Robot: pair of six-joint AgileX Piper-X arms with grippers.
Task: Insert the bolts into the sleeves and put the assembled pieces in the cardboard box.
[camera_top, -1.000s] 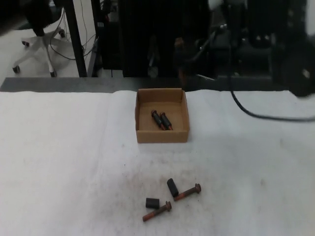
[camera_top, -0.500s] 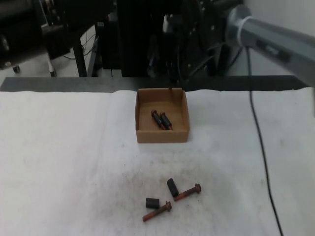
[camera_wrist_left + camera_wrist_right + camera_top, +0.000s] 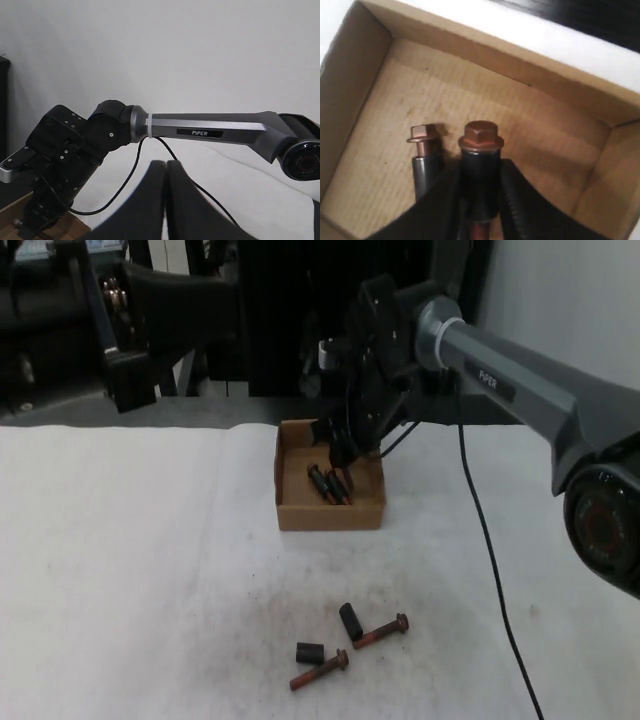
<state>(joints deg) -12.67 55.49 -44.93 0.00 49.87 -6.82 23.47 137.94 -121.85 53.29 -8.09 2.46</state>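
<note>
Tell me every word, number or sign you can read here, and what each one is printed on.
One short white word, a maker's mark that I leave unquoted: on the right arm's grey tube.
Cardboard box, loose bolts, sleeves, the sleeved bolt in the right gripper: no print to be seen.

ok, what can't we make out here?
Right wrist view: lower end of the assembled piece in the right hand, cut off by the frame edge; second piece's lower end, behind the hand.
High view: part of the cardboard box's far wall, behind the right arm.
High view: loose bolts' threads, too small.
</note>
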